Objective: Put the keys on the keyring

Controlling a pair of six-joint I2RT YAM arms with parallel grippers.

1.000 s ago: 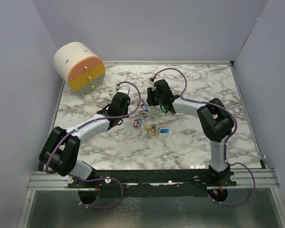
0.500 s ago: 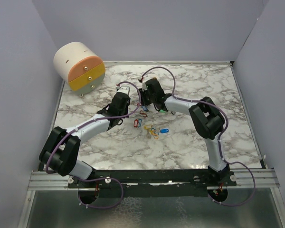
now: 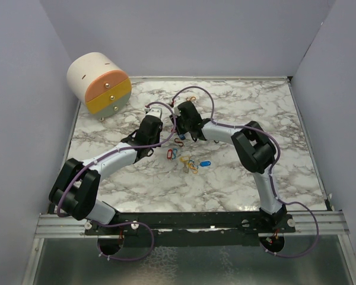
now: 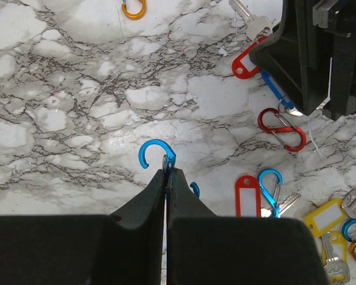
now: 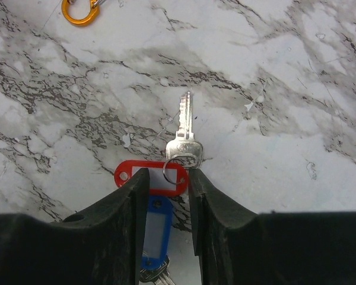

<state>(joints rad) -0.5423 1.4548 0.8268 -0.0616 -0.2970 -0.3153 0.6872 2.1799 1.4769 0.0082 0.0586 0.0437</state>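
Left gripper clamped on blue clip; right gripper narrow over red tag, prob. not gripping. Key just beyond tag: light, slick, so pinch tag's edges.

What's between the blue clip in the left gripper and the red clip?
Only bare marble table, seen in the left wrist view: nothing lies between the blue clip and the red clip.
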